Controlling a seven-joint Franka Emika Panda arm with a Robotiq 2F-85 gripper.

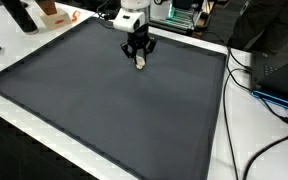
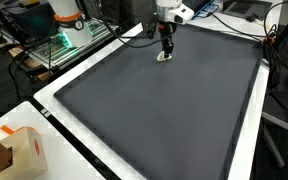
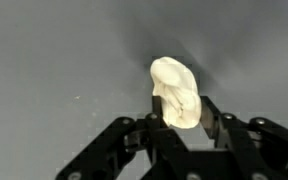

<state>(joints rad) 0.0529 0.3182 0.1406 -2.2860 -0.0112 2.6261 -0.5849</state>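
A small cream, lumpy object (image 3: pixel 174 85) sits between the two black fingers of my gripper (image 3: pixel 181 108) in the wrist view. The left pad (image 3: pixel 156 116) presses against its side and the right pad (image 3: pixel 208 110) stands close against the other side. In both exterior views the gripper (image 1: pixel 138 52) (image 2: pixel 167 46) points straight down at the far part of the dark grey mat (image 1: pixel 104 110) (image 2: pixel 164 120). The cream object (image 1: pixel 141 63) (image 2: pixel 163 57) pokes out below the fingertips and rests on or just above the mat. Its lower end is visible.
The mat has a white table border (image 1: pixel 219 130) around it. Black cables (image 1: pixel 274 100) trail beside one edge. A small orange and white box (image 2: pixel 22 148) stands on a separate table, and equipment racks (image 2: pixel 64 35) rise behind the arm.
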